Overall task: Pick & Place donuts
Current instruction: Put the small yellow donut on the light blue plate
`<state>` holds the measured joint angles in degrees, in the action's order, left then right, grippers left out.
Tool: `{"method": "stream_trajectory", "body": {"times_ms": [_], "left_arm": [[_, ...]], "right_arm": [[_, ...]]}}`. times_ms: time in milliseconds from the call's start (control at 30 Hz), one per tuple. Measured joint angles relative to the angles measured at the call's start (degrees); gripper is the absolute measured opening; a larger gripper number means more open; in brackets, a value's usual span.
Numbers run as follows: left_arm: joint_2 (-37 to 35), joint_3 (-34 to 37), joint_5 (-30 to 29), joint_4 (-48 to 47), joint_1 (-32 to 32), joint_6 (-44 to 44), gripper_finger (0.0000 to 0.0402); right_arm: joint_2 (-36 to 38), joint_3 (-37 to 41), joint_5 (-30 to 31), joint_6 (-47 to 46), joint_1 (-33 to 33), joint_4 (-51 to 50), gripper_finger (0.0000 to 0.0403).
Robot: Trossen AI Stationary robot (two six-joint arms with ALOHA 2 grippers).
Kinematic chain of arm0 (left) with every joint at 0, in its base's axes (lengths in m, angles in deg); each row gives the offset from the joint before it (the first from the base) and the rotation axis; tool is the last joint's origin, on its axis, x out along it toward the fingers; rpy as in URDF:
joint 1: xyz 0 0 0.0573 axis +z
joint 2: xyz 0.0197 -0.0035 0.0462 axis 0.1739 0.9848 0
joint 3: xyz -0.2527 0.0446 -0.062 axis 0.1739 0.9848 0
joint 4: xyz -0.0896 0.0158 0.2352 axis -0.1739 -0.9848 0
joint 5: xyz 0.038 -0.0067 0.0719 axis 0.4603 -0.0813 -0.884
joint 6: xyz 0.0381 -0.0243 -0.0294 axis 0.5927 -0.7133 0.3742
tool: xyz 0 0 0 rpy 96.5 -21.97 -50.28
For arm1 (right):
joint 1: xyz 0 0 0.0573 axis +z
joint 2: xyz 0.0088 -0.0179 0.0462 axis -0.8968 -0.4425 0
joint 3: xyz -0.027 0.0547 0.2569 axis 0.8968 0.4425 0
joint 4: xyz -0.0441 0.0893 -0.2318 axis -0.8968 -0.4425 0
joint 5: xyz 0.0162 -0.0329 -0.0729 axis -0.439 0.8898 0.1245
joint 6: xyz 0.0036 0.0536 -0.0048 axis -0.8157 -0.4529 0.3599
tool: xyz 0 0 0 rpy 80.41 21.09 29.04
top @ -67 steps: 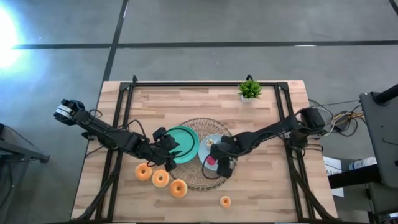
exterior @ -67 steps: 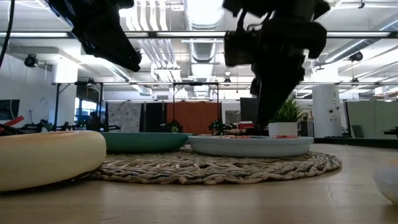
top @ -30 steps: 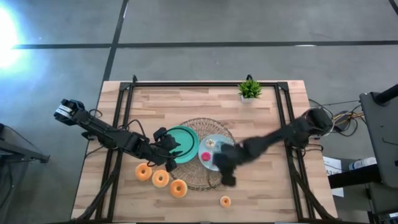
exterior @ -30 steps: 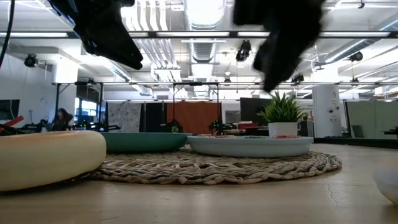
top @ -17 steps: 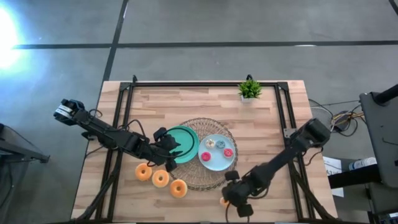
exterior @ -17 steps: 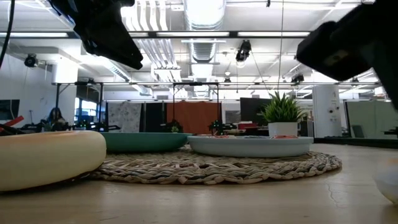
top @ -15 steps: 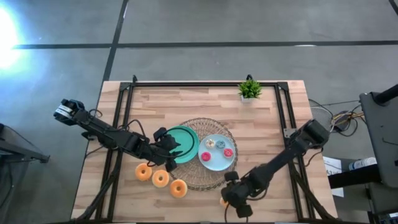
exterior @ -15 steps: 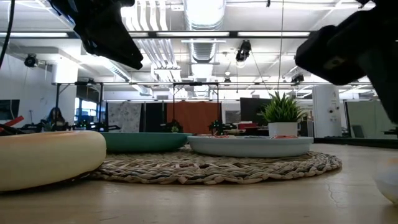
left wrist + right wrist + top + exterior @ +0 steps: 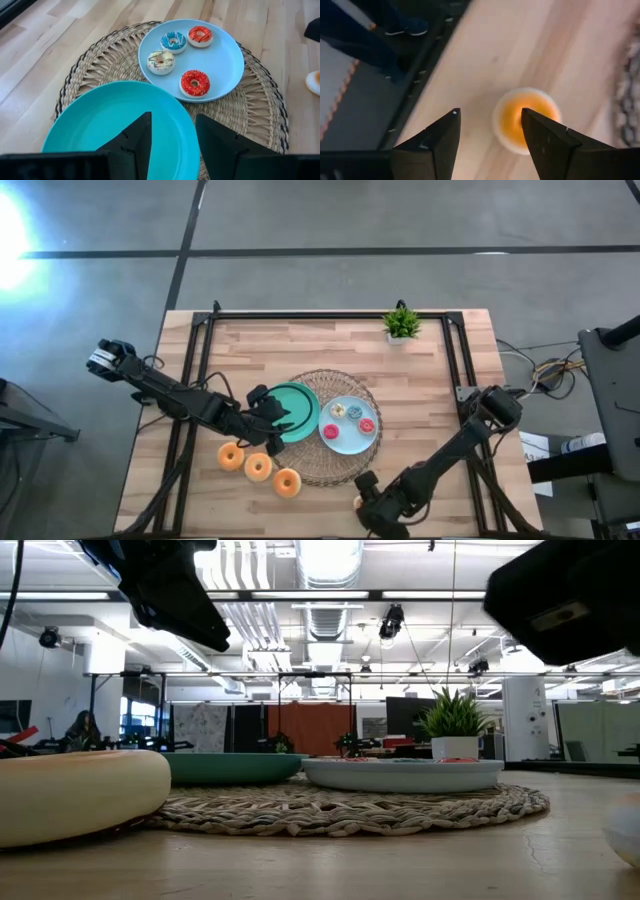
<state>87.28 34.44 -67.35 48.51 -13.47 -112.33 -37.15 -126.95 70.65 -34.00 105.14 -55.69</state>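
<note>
Pale wood planks (image 9: 430, 380) carry your woven mat (image 9: 312, 465), with bright ceiling lights in the room behind. Your right gripper (image 9: 490, 132) hangs spread over a small orange donut (image 9: 525, 120) near the table's front edge. Your left gripper (image 9: 172, 132), also parted, waits over the teal plate (image 9: 100, 120).

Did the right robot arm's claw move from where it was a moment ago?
Yes. The right gripper left the light-blue plate on the woven mat and swung to the table's near edge, over the small orange donut.

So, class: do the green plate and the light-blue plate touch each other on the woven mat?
Touching. The left wrist view shows the rims of the green plate and the light-blue plate meeting.
</note>
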Motion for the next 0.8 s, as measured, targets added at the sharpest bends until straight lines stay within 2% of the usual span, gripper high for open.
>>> {"method": "stream_trajectory", "body": {"times_ms": [100, 567, 800], "left_arm": [[0.0, 0.0, 0.0, 0.0, 0.0, 0.0, 0.0128], [0.0, 0.0, -0.1, 0.0, 0.0, 0.0, 0.0128], [0.0, 0.0, -0.1, -0.1, 0.0, 0.0, 0.0128]], "right_arm": [[-0.1, 0.8, 1.5, 0.0, -0.1, 1.3, 0.0201], [-2.6, 1.5, 1.4, -0.8, -0.2, 2.0, 0.0157], [-1.8, 1.5, 4.8, -13.0, -1.2, -1.5, 0.0095]]}}
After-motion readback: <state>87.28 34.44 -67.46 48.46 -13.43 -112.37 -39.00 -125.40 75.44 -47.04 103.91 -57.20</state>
